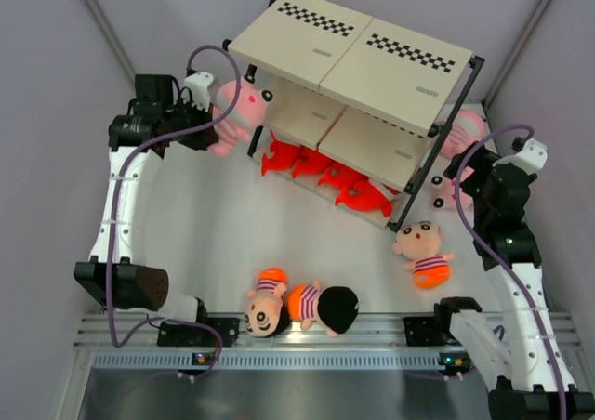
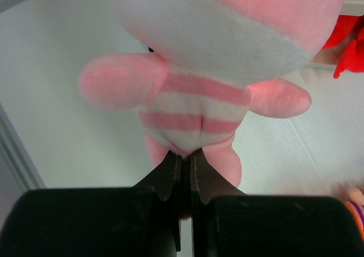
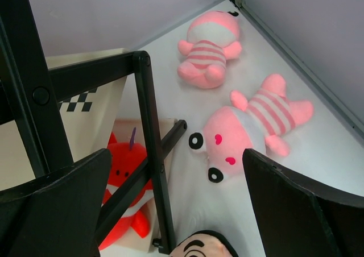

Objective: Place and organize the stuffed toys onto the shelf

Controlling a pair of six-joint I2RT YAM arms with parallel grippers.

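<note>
Our left tool (image 2: 183, 154) pinches the pale pink striped plush animal (image 2: 187, 109) by its rump for shelving, while our right tool (image 3: 176, 154) gapes.

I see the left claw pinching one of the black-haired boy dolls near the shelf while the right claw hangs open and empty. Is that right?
Not quite. The left gripper is shut on a pink striped plush animal instead, as the left wrist view shows. It is near the shelf, and the right gripper is open and empty.
</note>
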